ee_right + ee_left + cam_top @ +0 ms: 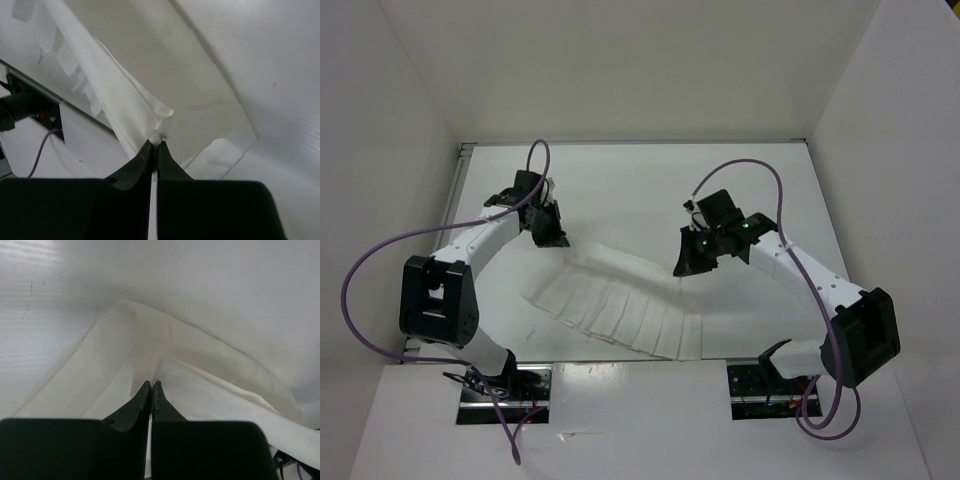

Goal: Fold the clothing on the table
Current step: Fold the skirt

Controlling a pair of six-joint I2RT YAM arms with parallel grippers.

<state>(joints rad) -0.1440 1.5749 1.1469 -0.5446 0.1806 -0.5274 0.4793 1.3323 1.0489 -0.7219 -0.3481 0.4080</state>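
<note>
Top view: white walls (pixel 400 120) box in table (pixel 620 190) at left, top and right of frame. Pleated clothing (pixel 620 300) lies as curved band across centre. Left gripper (pixel 558 243) and right gripper (pixel 685 270) stand at its ends, each pinched on cloth. Bare tabletop strip in upper centre gives passage. Left arm (pixel 440 295) blocks lower left, right arm (pixel 860 335) lower right.

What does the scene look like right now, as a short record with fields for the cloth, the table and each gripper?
garment: white, pleated, lying in a curved band across the table's middle
table: white, flat, walled in
left gripper: shut, pinching the garment's far edge at its left end
right gripper: shut, pinching the garment's far edge at its right end
fold: none finished that can be seen
</note>
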